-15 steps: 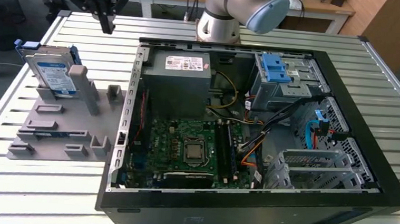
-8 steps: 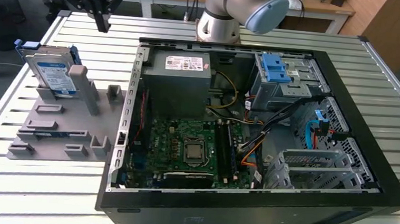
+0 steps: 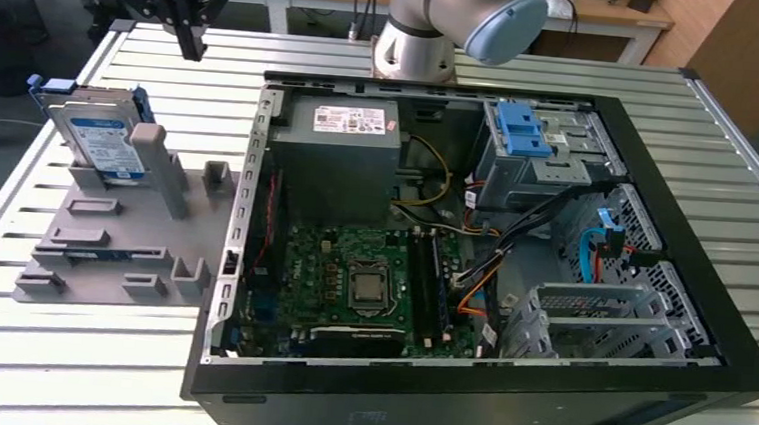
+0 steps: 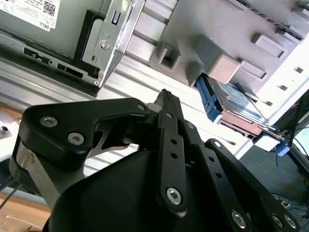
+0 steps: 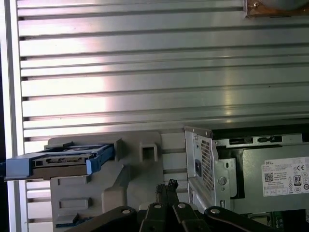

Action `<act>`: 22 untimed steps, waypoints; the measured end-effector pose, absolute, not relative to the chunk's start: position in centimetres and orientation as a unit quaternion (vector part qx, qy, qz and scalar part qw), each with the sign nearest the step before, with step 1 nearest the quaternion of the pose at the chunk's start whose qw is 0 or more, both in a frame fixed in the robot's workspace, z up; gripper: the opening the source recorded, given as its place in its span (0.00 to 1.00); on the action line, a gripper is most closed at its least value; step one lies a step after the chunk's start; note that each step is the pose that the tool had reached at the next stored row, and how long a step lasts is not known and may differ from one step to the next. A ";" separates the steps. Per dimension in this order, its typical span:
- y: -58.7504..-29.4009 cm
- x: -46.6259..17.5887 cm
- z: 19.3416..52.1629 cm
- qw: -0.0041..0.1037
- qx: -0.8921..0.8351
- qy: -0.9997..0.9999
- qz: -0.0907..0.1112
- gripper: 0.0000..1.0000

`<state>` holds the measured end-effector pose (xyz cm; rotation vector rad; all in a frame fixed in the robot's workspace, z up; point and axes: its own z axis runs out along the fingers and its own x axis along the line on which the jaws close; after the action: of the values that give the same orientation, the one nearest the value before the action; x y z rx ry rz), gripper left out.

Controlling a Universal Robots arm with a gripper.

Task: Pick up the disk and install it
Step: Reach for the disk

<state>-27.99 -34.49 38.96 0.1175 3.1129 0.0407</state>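
Hovering at the exterior view's upper left, the gripper (image 3: 194, 51) has its fingers (image 3: 188, 31) pinched together, empty, near the disk (image 3: 107, 143) propped on edge in a grey holder (image 3: 109, 249) for easy grasping.

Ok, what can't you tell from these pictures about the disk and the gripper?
- Disk: its lower edge in the exterior view, hidden behind the grey holder.
- Disk's label in the first wrist view: seen edge-on.
- Gripper: its upper body, cut off by the exterior view's top edge.
- Drive cage interior: screened by its blue latch and cables.
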 end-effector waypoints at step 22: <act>-34.1 -30.1 38.7 0.003 0.038 0.999 0.013 0.11</act>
<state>-30.07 -34.15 38.67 0.1188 3.1334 0.0398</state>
